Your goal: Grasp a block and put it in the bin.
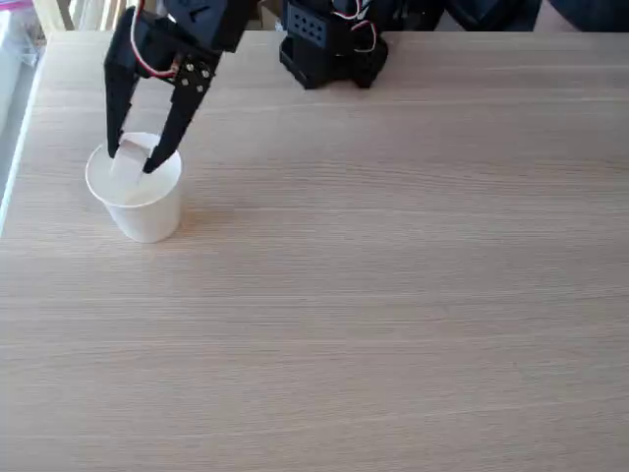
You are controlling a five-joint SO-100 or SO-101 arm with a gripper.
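Arm (187, 29) angled down, fingers (167, 138) gripping block (136, 149) — above cup (138, 202)

Pincer (133, 162) over cup (138, 202), perhaps holding block (135, 149)

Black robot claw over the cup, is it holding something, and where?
Yes. The black two-finger gripper pinches the small white cube by two opposite sides, right above the white paper cup's opening.
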